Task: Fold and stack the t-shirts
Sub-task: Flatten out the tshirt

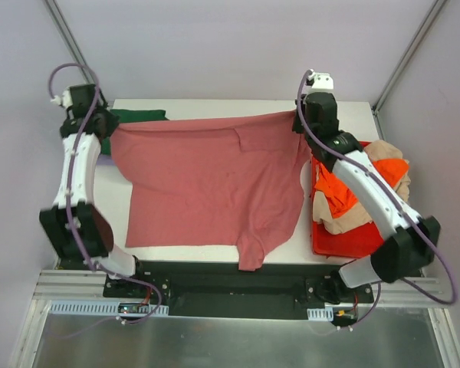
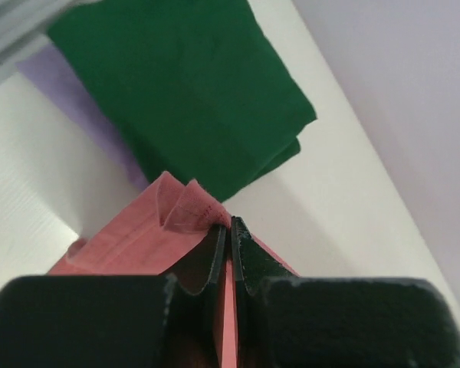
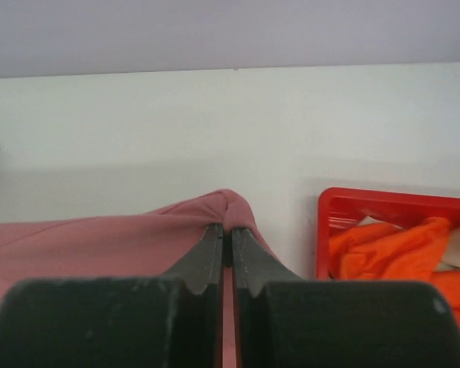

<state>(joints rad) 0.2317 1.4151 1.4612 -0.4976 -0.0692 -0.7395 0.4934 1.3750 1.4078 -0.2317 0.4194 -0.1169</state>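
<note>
Both pairs of jaws are pinching the rose-red t-shirt, left jaws on its far-left corner, right jaws on its far-right corner. It hangs spread between them, far edge held up above the counter, near flap over the edge, green t-shirt folded beyond.

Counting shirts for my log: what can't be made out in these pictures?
- Green t-shirt: top view, the left arm covers part of it.
- Lilac t-shirt: left wrist view, mostly under the green one.
- Orange t-shirt and beige t-shirt in the red bin: top view, the right arm crosses them; what lies beneath is hidden.
</note>
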